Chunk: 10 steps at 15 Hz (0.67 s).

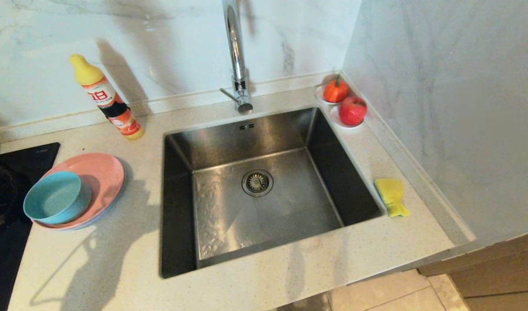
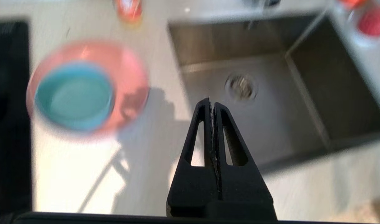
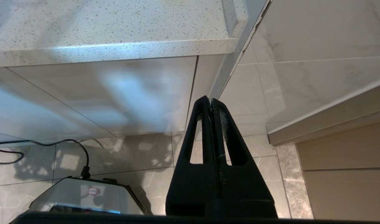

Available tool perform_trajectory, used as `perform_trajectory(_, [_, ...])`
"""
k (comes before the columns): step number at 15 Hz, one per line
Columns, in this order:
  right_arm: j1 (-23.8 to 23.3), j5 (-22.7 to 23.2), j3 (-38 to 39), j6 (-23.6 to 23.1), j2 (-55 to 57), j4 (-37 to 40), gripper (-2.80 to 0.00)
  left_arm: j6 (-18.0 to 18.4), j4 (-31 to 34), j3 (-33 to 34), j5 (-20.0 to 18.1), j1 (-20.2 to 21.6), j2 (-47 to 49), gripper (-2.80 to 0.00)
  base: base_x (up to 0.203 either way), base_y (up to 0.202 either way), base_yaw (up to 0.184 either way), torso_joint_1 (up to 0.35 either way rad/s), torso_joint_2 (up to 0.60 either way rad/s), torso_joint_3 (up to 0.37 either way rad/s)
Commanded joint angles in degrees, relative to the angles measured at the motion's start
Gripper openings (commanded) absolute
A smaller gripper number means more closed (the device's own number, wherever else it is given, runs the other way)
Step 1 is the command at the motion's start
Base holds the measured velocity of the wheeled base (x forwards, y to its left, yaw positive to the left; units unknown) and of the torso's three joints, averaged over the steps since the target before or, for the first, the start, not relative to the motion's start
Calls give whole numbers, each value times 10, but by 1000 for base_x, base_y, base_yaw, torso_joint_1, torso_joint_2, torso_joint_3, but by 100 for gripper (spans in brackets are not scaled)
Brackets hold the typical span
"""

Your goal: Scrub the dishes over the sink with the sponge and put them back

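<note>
A teal-blue bowl (image 1: 53, 197) sits in a pink plate (image 1: 100, 172) on the counter left of the sink (image 1: 285, 194); a pale bluish rim (image 1: 76, 226) of another plate shows beneath the pink one. The yellow sponge (image 1: 391, 196) lies on the counter right of the sink. No arm shows in the head view. In the left wrist view my left gripper (image 2: 212, 102) is shut and empty, hanging above the counter's front near the sink (image 2: 271, 118), with the bowl (image 2: 73, 95) and pink plate (image 2: 127, 77) off to one side. My right gripper (image 3: 210, 101) is shut and empty, parked out beyond the counter edge.
A tall chrome tap (image 1: 237, 56) stands behind the sink, with a round drain (image 1: 257, 182) in the basin. A yellow-capped detergent bottle (image 1: 106, 98) stands at the back left. Two white saucers with red fruit (image 1: 345, 103) sit in the back right corner. A black hob (image 1: 7, 207) lies at the far left.
</note>
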Motion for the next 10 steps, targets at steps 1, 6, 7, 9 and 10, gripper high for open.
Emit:
perform_trajectory(1, [0,0,0,0,1,1,-280,11,1,111,3,-1,-161,-280,0,0,0,0,0,0])
perform_trajectory(6, [0,0,0,1,1,1,-280,43,5,304,7,-5,-326,-280,0,0,0,0,0,0])
perform_trajectory(7, [0,0,0,0,1,0,-280,52,3,333,8,-5,-346,-280,0,0,0,0,0,0])
perform_trajectory(9, [0,0,0,0,1,1,-280,74,7,369,9,-2,-399,-280,0,0,0,0,0,0])
perform_trajectory(10, [0,0,0,0,1,0,-280,85,13,381,16,-2,-424,-280,0,0,0,0,0,0])
